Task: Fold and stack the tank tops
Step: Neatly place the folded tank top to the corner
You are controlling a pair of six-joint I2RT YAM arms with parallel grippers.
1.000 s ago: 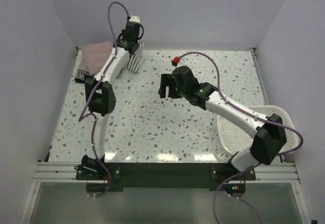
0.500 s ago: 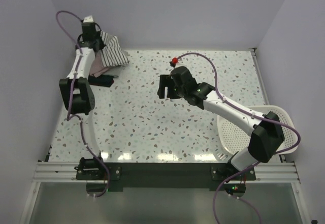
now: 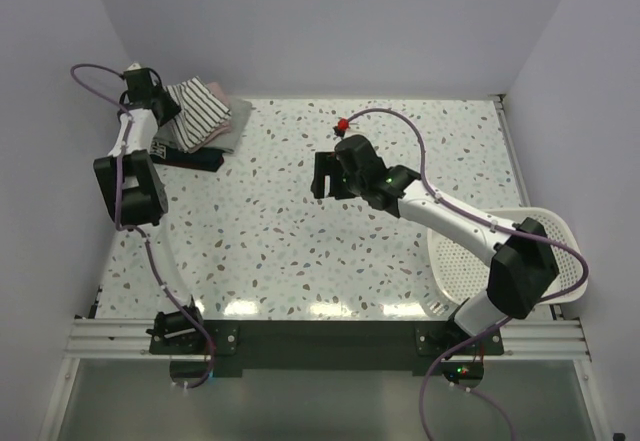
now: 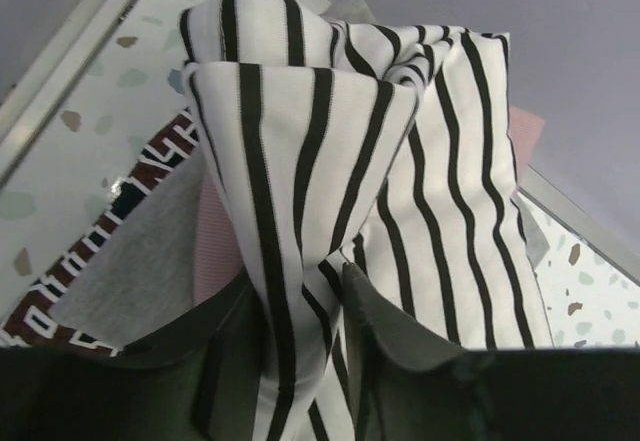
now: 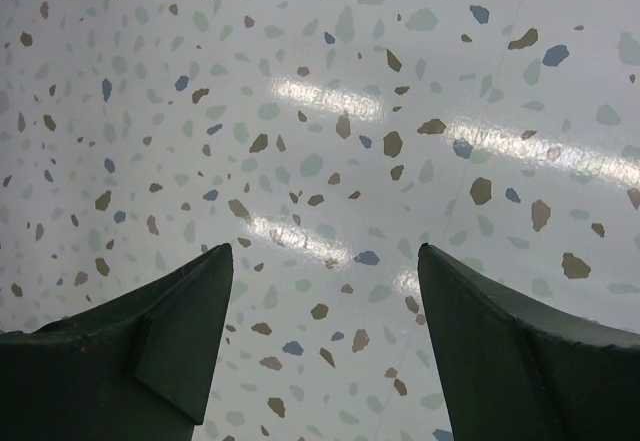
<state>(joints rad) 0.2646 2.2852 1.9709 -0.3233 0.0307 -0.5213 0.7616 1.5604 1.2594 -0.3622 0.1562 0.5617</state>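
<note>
The white black-striped tank top [image 3: 200, 111] lies bunched on a pile at the table's back left corner. In the left wrist view the striped tank top [image 4: 440, 161] takes up the middle of the frame. Under it show a dusty pink top [image 4: 215, 251] and a grey layer [image 4: 140, 251]. A pink edge [image 3: 213, 88] peeks out behind the pile. My left gripper [image 3: 160, 101] [image 4: 295, 276] sits at the pile's left end, its jaws parted with a striped fold lying between them. My right gripper [image 3: 322, 173] [image 5: 325, 251] hangs open over bare table near the middle, holding nothing.
A dark patterned cloth [image 3: 190, 158] [image 4: 80, 261] lies flat under the front of the pile. The white slotted basket [image 3: 560, 231] stands at the right edge, partly under the right arm. A red marker [image 3: 346, 119] sits on the right arm's cable. Walls close the back and sides.
The left arm swung left and lowered the striped top onto the corner pile; its jaws have parted. The right arm barely moved.
</note>
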